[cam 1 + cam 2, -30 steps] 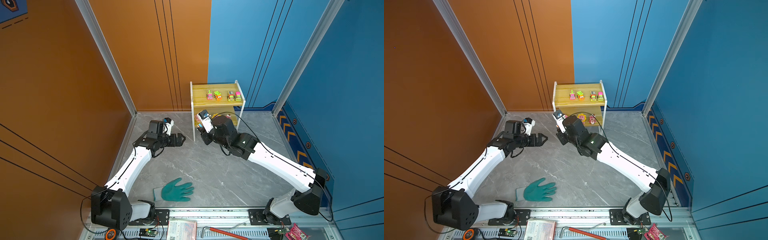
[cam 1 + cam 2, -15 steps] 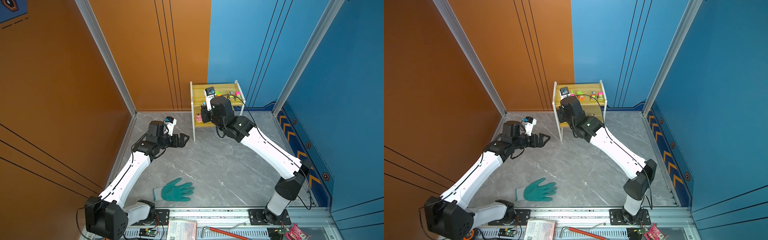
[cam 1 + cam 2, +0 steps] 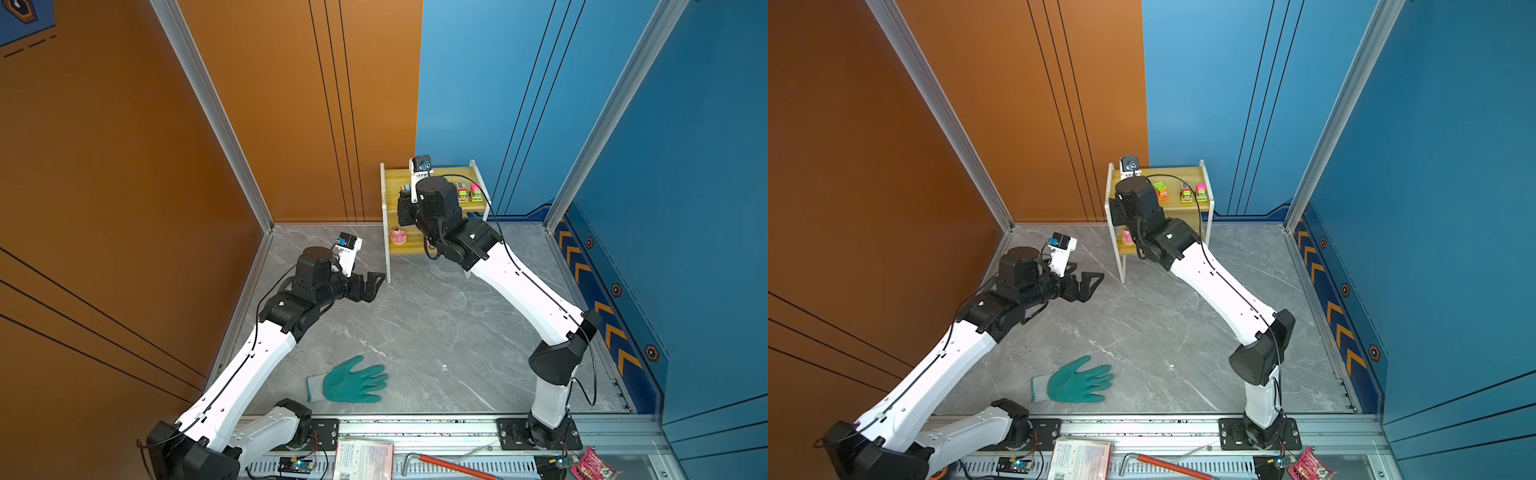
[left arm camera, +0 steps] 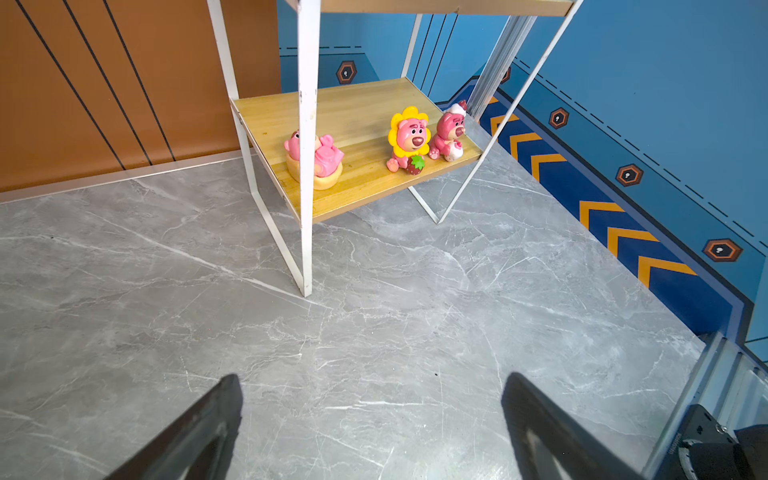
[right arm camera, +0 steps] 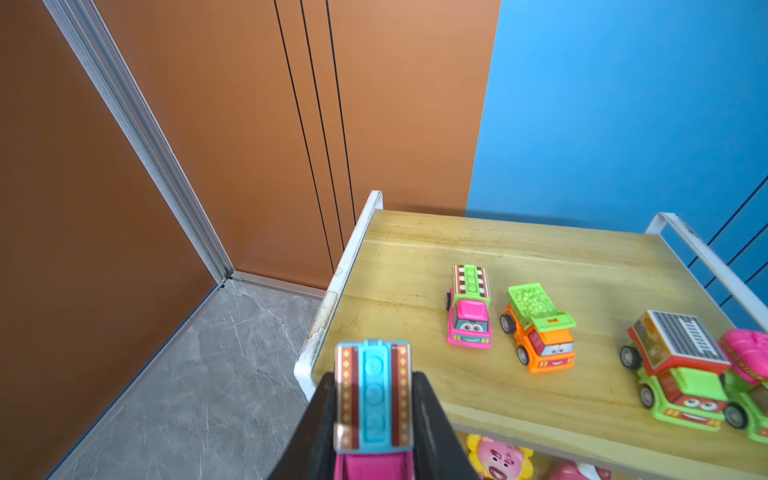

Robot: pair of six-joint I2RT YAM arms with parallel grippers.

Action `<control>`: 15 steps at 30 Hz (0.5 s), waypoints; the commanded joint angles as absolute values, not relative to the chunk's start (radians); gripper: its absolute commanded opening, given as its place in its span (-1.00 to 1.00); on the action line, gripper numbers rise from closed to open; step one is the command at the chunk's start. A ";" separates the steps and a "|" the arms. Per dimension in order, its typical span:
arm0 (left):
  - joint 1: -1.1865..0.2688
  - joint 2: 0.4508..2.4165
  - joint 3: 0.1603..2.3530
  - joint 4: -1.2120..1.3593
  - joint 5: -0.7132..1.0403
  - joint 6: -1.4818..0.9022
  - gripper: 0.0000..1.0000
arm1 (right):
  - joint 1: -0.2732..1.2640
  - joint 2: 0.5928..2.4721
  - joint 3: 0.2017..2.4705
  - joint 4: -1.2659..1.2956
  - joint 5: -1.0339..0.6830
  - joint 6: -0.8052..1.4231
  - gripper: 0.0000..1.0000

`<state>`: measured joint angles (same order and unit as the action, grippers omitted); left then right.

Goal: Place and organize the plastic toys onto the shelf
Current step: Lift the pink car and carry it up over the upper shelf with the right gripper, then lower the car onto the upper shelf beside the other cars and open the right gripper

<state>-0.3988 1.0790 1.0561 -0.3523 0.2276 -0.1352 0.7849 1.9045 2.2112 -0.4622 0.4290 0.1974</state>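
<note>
My right gripper (image 5: 373,378) is shut on a toy car (image 5: 372,399) with a blue roof and a pink cab. It hangs over the front left corner of the shelf's top board (image 5: 540,249). Several other cars stand in a row on that board: a pink-green one (image 5: 469,311), an orange one (image 5: 538,332), a green-red one (image 5: 681,374). Three pink bears (image 4: 409,139) sit on the lower board (image 4: 365,108). My left gripper (image 4: 372,390) is open and empty, well above the floor beside the shelf's front leg (image 3: 387,266).
A teal glove (image 3: 349,380) lies on the grey floor near the front rail. Orange and blue walls close in behind the shelf (image 3: 1179,174). A red-handled hex key (image 3: 449,465) and a booklet (image 3: 363,459) lie on the rail.
My right arm rose from the lower tier's height to the top board, carrying the car. The left arm only edged slightly toward the shelf.
</note>
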 commanded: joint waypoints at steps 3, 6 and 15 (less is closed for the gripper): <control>-0.402 1.082 1.004 -0.269 0.288 -0.088 0.96 | 0.779 1.999 2.342 -0.476 0.457 0.222 -0.46; -0.400 1.074 0.967 -0.233 0.320 -0.081 0.96 | 0.776 2.054 2.415 -0.483 0.457 0.220 -0.46; -0.401 1.070 0.933 -0.198 0.367 -0.093 0.96 | 0.760 2.140 2.488 -0.486 0.465 0.213 -0.46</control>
